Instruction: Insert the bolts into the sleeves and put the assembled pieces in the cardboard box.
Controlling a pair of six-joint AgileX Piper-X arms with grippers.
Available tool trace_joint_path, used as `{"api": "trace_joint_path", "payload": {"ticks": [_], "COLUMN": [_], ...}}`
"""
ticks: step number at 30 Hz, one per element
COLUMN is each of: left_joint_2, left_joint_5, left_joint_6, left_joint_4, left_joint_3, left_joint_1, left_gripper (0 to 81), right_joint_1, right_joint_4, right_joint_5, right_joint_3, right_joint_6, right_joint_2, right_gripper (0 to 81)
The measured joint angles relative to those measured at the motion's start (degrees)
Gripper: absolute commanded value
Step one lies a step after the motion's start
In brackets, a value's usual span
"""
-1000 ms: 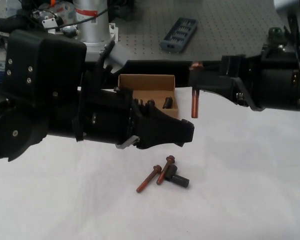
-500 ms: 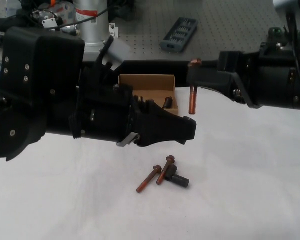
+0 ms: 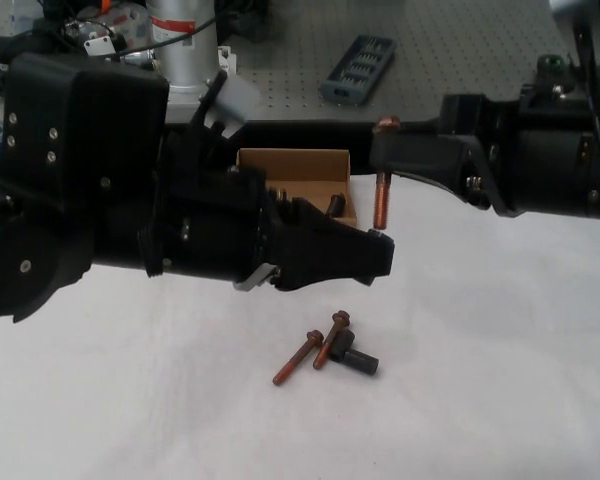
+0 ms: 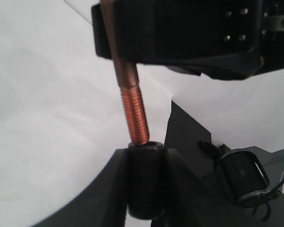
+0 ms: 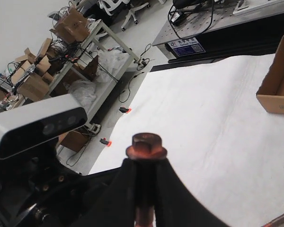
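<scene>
My right gripper (image 3: 386, 150) is shut on a copper bolt (image 3: 382, 200) that hangs upright, head up (image 5: 146, 145). My left gripper (image 3: 377, 248) is shut on a black sleeve (image 4: 144, 182) directly below it. In the left wrist view the bolt's threaded tip (image 4: 138, 125) meets the sleeve's top opening. Both grippers hover just in front of the cardboard box (image 3: 292, 160), which holds several dark pieces. Two loose bolts (image 3: 298, 359) and two black sleeves (image 3: 361, 358) lie on the white cloth nearer the front.
The left arm's bulky body (image 3: 80, 190) covers the bench's left side. A grey ridged tray (image 3: 358, 66) lies on the perforated table behind. White cloth (image 3: 500, 350) spreads open at the front and right. The box's corner (image 5: 279, 80) appears in the right wrist view.
The right gripper has kept the bolt over the left gripper's tip. The left arm has risen slightly, bringing the sleeve under the bolt.
</scene>
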Motion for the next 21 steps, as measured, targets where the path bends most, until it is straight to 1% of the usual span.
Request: {"api": "trace_joint_path", "payload": {"ticks": [11, 21], "left_joint_2": [0.0, 0.0], "left_joint_5": [0.0, -2.2], "left_joint_6": [-1.2, -1.3], "left_joint_4": [-2.2, -3.5], "left_joint_3": [0.3, 0.3], "left_joint_1": [0.0, 0.0], "left_gripper": [0.6, 0.6], "right_joint_1": [-0.4, -0.5], "right_joint_4": [-0.7, -0.5], "right_joint_5": [-0.4, -0.4], "right_joint_3": [0.0, 0.0], "right_joint_6": [2.4, 6.7], "right_joint_2": [0.0, 0.3], "right_gripper": [2.8, 2.8]}}
